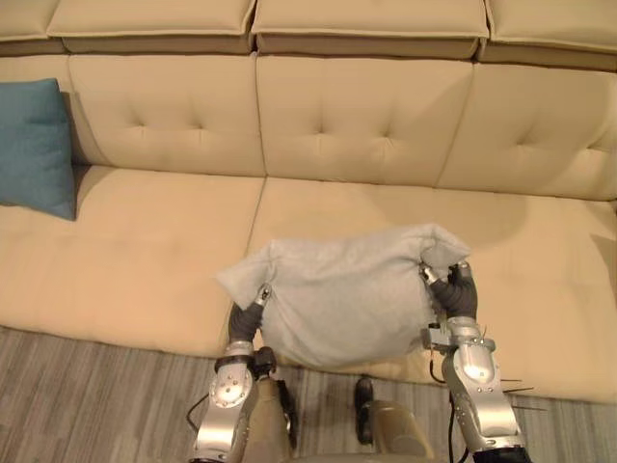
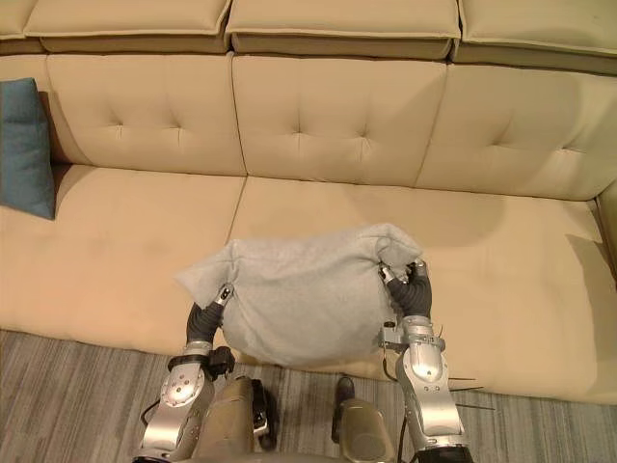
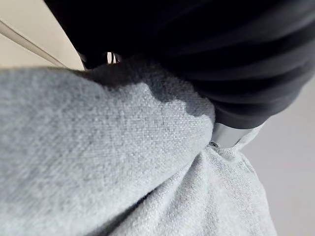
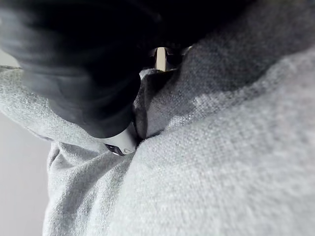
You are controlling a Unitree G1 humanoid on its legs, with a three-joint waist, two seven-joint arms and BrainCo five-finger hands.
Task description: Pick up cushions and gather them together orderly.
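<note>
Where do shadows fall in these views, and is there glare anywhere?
Left eye view: soft shadow on the sofa seat behind the grey cushion, another beside the blue cushion; no glare. Left wrist view: cloth darkest in the fold where the left hand grips. Right wrist view: likewise at the right hand.

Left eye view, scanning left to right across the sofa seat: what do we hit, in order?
blue cushion leaning on the sofa backrest → left hand gripping the left end of the grey cushion → grey cushion → right hand gripping its right end.
</note>
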